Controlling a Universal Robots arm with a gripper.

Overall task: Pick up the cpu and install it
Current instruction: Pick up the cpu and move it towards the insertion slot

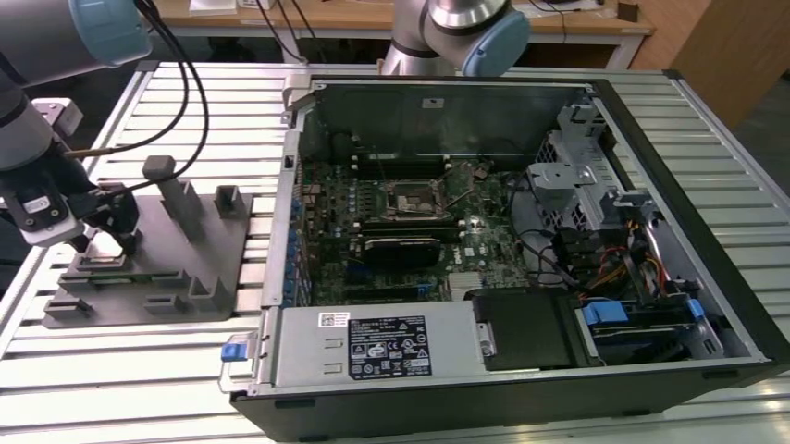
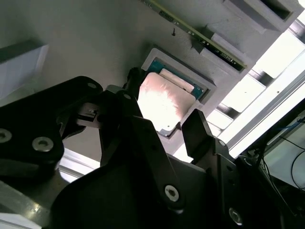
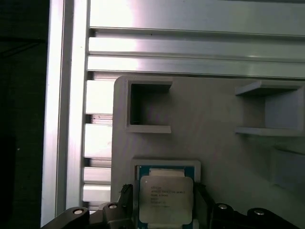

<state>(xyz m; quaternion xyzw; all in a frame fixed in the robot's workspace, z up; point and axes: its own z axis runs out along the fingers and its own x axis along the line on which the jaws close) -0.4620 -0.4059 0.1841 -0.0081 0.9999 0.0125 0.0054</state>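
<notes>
Nearest to me is the open computer case (image 1: 494,407), lying on its side w/ the grey power supply (image 1: 370,347) at its near edge. Deeper inside lies the green motherboard (image 1: 482,236), and on it an empty square socket (image 1: 410,196) w/ a black block (image 1: 398,248) just on its near side.

All this rests on a table (image 1: 728,120) made of long aluminium slats, bright under the room light. At the far side stands a wooden desk (image 1: 346,14) w/ cables hanging from it, and a wooden panel (image 1: 741,46) at the exterior view's right.

At the exterior view's left, beside the case, a grey fixture plate (image 1: 203,268) w/ upright posts lies on the slats. The arm (image 1: 37,129) bends down over its left part, black cables (image 1: 185,83) running along it.

The gripper (image 1: 105,242) is low over the plate. In both wrist views the cpu (image 2: 164,102) (image 3: 166,198) lies flat in a shallow square pocket of the plate, silver top upward, approx. level. The black fingers (image 2: 200,133) are parted and stand one on each side of the chip, very close to its edges. They do not seem to clamp it, though I cannot tell if a tip touches the rim.
</notes>
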